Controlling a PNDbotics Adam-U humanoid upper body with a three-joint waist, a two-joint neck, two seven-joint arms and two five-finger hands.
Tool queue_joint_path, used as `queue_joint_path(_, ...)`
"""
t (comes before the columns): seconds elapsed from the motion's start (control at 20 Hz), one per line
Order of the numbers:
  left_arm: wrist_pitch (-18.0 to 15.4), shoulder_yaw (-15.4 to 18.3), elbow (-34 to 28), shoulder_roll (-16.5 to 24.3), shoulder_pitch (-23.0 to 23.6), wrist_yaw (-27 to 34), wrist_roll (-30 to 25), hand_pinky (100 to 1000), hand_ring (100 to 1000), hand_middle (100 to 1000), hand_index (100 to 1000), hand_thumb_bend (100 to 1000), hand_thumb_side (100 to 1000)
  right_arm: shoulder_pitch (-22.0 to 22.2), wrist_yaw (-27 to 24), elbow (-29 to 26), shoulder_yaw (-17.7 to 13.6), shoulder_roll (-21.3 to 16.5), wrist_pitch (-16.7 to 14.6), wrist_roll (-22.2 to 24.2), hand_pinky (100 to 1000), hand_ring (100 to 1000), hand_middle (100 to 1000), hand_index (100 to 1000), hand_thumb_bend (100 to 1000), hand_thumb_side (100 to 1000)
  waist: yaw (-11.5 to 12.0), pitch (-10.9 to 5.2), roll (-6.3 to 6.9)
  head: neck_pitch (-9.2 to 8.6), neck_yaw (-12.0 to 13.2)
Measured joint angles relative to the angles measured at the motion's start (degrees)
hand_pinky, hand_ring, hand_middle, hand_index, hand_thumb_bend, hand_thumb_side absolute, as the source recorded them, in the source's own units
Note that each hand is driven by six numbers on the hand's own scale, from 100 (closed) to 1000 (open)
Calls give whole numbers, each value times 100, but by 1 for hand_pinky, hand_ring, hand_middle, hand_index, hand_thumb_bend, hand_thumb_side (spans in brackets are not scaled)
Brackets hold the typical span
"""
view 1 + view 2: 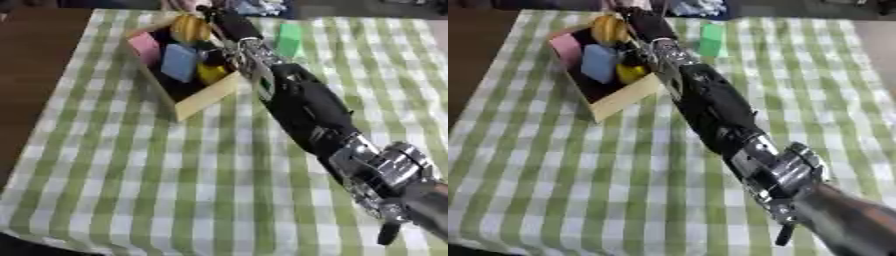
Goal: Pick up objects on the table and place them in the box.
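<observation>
- The counter [131, 190] is covered with a green-and-white checked cloth; a dark brown surface shows along its left edge.
- The right arm [306, 107] comes in from the lower right corner and stretches diagonally up toward the far left, black along its length with a silver joint near the corner.
- The box [206, 95], light tan with a dark inside, sits askew on the far left part of the counter, one corner pointing toward the camera.
- In the box lie a pink block [144, 47] against the left wall, a blue block [179, 62] leaning in the middle, and a yellow thing [210, 73] just beside the arm.
- The right robot hand [223, 25] is above the far rim of the box; whether its fingers are curled or straight cannot be told.
- An orange-yellow rounded thing [188, 29] is at the box's far end, touching or just beside that robot hand.
- A green block [289, 40] stands on the cloth to the right of the arm, apart from the box.
</observation>
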Motion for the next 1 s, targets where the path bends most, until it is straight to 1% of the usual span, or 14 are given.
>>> queue_joint_path(0.1,1,0,0,0,0,-1,0,673,565,721,778,129,774,-1,75,-68,31,-2,2,-15,871,833,817,1000,100,201,-3,-2,0,0,1)
queue_joint_path(0.2,2,0,1,0,0,-3,1,673,565,721,778,130,773,-3,114,-144,65,-4,-40,66,886,860,845,1000,100,204,-10,-5,0,0,3)
queue_joint_path(0.4,7,0,1,0,0,-3,7,672,564,720,778,132,772,-5,120,-284,121,-19,-216,476,905,898,896,1000,100,207,-33,-7,0,0,6)
queue_joint_path(0.5,9,0,1,0,0,-3,9,672,564,720,778,133,772,-6,69,-366,139,-41,-350,756,907,904,907,1000,100,206,-39,-8,0,0,7)
queue_joint_path(0.7,12,1,3,0,3,-7,11,671,564,719,777,134,772,-28,-226,-603,171,-93,-606,1235,899,898,896,1000,100,200,-79,-8,0,0,12)
queue_joint_path(0.9,18,4,14,0,15,-33,20,670,563,718,777,137,772,-93,-734,-1012,219,-234,-777,1578,896,888,876,1000,100,198,-140,-8,0,0,53)
queue_joint_path(1.0,20,26,15,0,32,-53,29,670,562,718,777,137,772,-111,-999,-1269,277,-352,-845,1769,901,894,883,1000,100,199,-187,-8,0,0,77)
